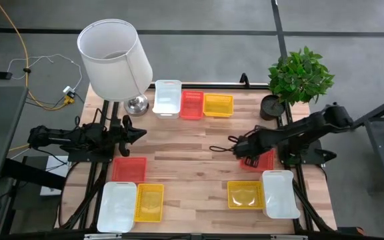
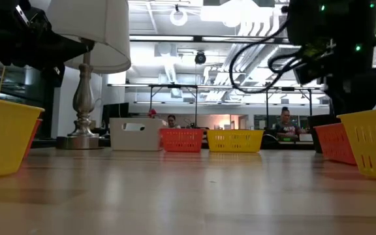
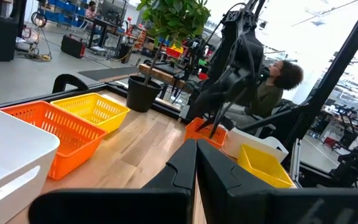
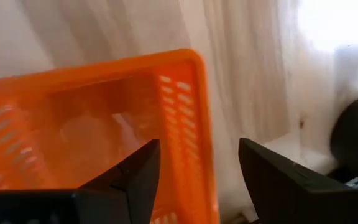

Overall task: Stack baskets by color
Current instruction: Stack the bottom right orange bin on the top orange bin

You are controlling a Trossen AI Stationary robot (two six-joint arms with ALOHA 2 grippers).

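Observation:
Three baskets stand in a row at the table's far edge: white (image 1: 167,97), red (image 1: 191,105) and yellow (image 1: 218,105). At the near left lie a red basket (image 1: 129,169), a white one (image 1: 117,205) and a yellow one (image 1: 149,202). At the right lie a red basket (image 1: 264,161), a yellow one (image 1: 245,195) and a white one (image 1: 280,193). My right gripper (image 4: 197,174) is open and points down over the right red basket (image 4: 92,124). One finger is above the basket's inside and one outside its rim (image 4: 197,112), without touching it. My left gripper (image 1: 139,133) is shut, level, at the table's left.
A white-shaded lamp (image 1: 115,60) stands at the far left corner and a potted plant (image 1: 299,77) at the far right. The middle of the wooden table (image 1: 192,153) is bare. People sit in the room beyond the table.

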